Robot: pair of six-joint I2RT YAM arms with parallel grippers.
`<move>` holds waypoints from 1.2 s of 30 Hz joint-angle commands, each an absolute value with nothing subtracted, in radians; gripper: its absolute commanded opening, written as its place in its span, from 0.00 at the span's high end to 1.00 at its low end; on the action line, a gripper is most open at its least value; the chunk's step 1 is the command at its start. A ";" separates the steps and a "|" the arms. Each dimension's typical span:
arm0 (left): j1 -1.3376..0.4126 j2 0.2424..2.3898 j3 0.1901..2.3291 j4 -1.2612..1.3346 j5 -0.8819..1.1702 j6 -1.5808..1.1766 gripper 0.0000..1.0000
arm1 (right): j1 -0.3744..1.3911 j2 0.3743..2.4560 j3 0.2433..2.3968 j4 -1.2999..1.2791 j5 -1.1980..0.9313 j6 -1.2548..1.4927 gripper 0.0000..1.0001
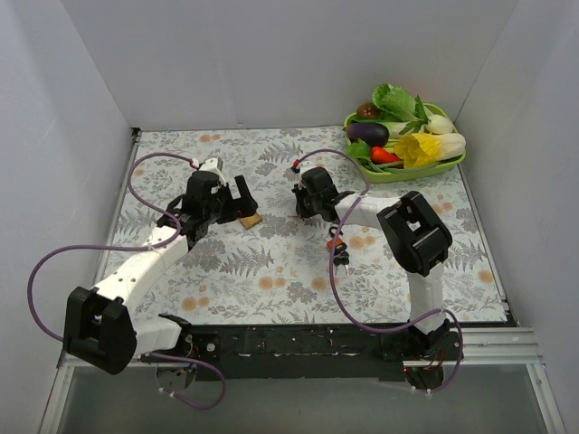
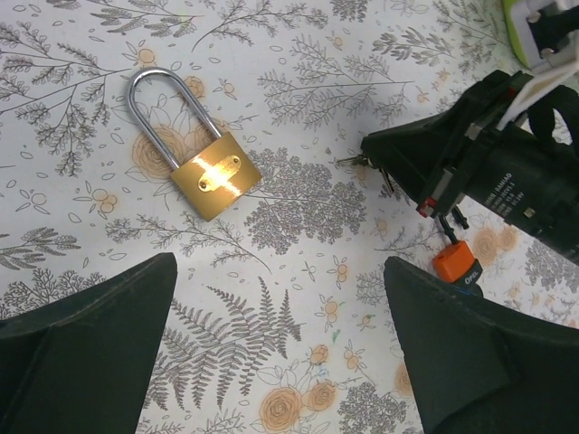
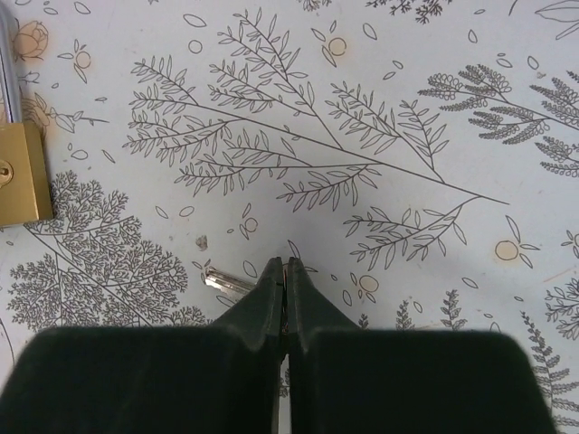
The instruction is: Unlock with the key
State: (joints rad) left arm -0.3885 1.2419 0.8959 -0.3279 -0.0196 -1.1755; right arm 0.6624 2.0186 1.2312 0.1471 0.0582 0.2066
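Observation:
A brass padlock [image 1: 250, 220] [image 2: 213, 174] with a steel shackle lies flat on the floral table cover; its edge also shows at the left of the right wrist view [image 3: 20, 172]. My left gripper [image 1: 226, 208] [image 2: 280, 271] hangs open just near of the padlock, with nothing between its fingers. My right gripper [image 1: 303, 204] [image 3: 286, 264] is down at the table, to the right of the padlock. It is shut on the key [image 3: 226, 279], whose silver blade sticks out leftward from the fingertips. The key's tip also shows at the right gripper's nose [image 2: 349, 163].
A green tray [image 1: 404, 174] of toy vegetables stands at the back right corner. An orange tag [image 1: 336, 242] [image 2: 455, 261] lies on the table by the right gripper. White walls close in the table on three sides.

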 commanded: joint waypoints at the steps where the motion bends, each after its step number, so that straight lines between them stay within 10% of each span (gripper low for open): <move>1: -0.394 1.172 0.848 -0.267 0.067 -1.147 0.02 | 0.661 2.019 1.267 0.110 0.074 0.202 0.99; 24: -0.394 1.046 0.701 0.239 0.724 -1.451 0.02 | 0.660 1.099 0.871 0.135 -0.379 0.236 0.99; 36: -0.549 1.166 0.807 0.281 0.766 -1.565 0.28 | 0.663 0.969 0.848 0.126 -0.459 0.221 0.99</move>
